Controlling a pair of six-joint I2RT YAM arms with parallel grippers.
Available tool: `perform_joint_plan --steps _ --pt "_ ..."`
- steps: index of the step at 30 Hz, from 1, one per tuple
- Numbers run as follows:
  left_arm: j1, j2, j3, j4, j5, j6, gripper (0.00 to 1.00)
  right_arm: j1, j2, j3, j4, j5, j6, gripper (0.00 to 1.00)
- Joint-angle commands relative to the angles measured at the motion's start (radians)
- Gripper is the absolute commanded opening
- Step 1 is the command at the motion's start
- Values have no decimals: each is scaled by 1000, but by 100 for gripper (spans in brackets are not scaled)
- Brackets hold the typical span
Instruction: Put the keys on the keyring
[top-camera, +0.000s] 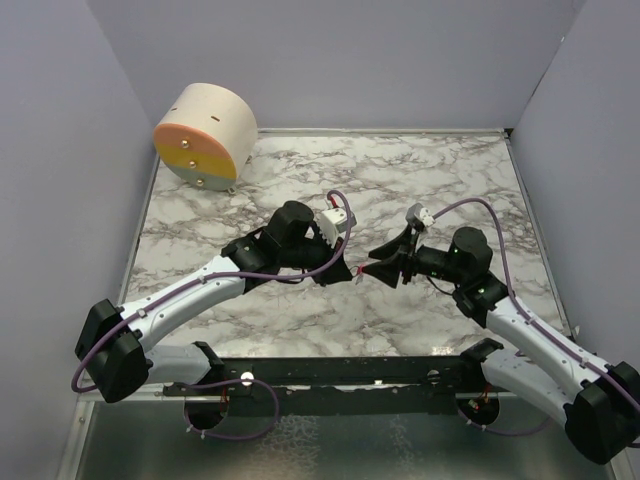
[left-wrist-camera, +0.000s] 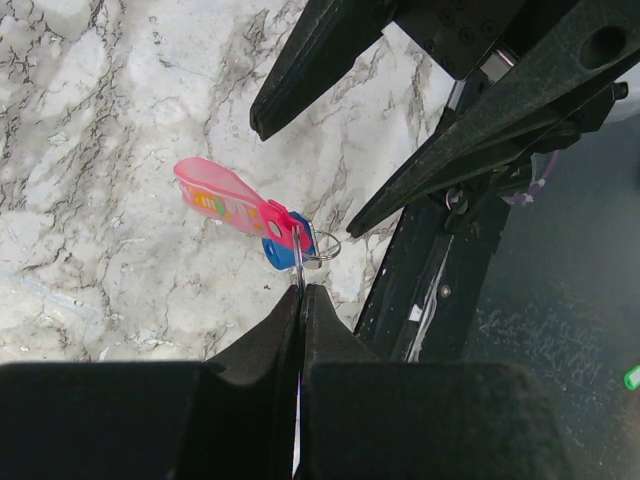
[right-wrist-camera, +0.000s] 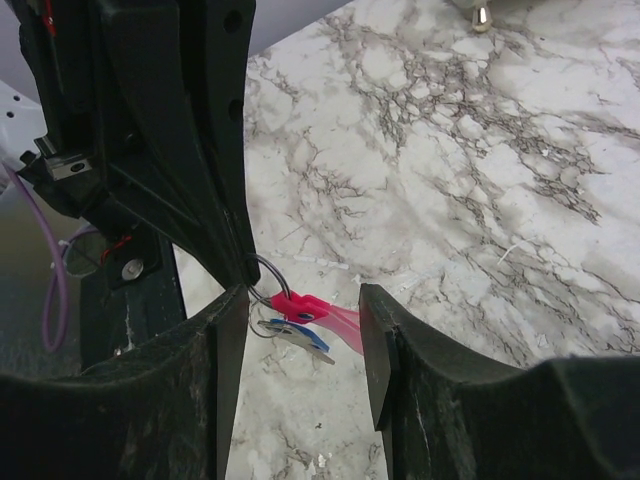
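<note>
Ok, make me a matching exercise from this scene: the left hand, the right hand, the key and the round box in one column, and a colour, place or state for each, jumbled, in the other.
Things:
1. left hand
2. right hand
3. key
4. round box

Descriptions:
A. pink
B. at the far left corner of the table
C. open
D. shut on the metal ring

Pairs: 1-D, 2-C, 3-A, 4-B
</note>
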Motion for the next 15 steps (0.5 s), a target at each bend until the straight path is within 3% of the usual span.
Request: perform_joint_plan --steps 1,15 --pt "-5 0 32 11 23 6 0 -1 23 -10 43 -41 1 47" --pt "-16 73 97 -31 42 25 0 0 53 -2 46 -16 4 41"
